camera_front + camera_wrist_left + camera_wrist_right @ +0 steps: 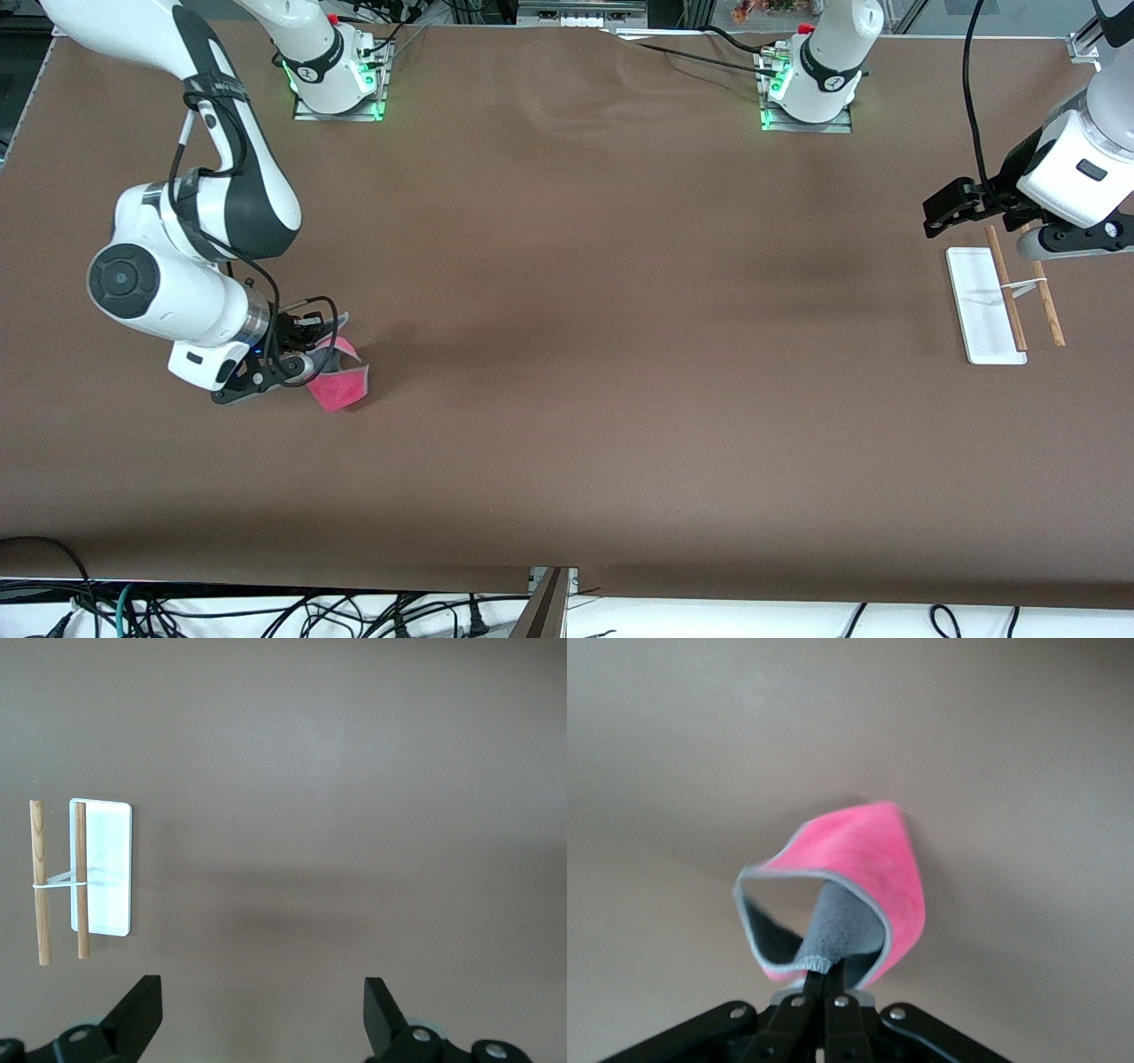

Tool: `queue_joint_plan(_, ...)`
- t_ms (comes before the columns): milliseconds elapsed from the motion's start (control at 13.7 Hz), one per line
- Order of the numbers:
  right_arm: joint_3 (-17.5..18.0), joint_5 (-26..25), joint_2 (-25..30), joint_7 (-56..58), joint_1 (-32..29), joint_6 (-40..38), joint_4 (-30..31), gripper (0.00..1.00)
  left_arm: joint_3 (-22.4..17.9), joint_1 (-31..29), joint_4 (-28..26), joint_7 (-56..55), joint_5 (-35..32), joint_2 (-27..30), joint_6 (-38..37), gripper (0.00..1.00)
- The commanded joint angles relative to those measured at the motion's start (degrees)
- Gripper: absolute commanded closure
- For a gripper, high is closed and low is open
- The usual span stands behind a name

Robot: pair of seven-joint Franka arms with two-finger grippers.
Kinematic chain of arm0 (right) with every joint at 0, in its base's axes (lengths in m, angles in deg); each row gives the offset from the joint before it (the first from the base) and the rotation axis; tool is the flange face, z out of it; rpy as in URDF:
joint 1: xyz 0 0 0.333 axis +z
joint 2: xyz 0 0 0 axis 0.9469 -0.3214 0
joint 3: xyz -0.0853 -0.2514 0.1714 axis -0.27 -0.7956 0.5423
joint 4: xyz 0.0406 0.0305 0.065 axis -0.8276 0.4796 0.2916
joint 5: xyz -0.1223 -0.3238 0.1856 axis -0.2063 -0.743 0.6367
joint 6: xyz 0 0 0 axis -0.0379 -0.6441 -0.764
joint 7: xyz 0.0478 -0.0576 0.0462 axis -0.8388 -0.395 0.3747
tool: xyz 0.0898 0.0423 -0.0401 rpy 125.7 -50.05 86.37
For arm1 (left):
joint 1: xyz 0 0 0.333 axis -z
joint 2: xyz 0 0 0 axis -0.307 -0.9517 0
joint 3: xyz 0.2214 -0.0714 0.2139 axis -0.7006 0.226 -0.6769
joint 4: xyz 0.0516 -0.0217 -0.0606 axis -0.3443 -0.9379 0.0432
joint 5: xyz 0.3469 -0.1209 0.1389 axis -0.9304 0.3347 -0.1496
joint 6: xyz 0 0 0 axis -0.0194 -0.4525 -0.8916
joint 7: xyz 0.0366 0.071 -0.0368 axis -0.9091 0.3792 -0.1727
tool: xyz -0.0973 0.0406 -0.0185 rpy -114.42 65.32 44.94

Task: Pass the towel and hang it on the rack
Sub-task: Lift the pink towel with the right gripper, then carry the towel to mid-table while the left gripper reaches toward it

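The towel [341,383], pink on one face and grey on the other, hangs folded from my right gripper [312,353] low over the right arm's end of the table. In the right wrist view the right gripper [824,981] is shut on a grey stitched edge of the towel [864,873]. The rack [982,306] stands at the left arm's end, with two wooden rods [1007,288] over its white base. My left gripper [944,209] hovers open over the table beside the rack. In the left wrist view the left gripper [261,1005] holds nothing, and the rack [111,868] lies off to one side.
A brown table cover [567,354] stretches between towel and rack. Both arm bases [337,80] stand along the edge away from the front camera. Cables [266,611] hang below the table's near edge.
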Motion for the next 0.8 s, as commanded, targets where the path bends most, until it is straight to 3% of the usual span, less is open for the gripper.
queue_joint_plan(0,0.19,3.34,-0.73,-0.86,1.02,-3.9,-4.94,1.0,-0.18,0.05,1.49,0.74,1.09,-0.46,-1.22,0.0)
queue_joint_plan(728,0.36,5.03,-0.12,-23.78,13.58,-4.35,-10.66,1.0,-0.18,-0.47,1.58,1.0,0.56,-0.46,-1.66,0.0)
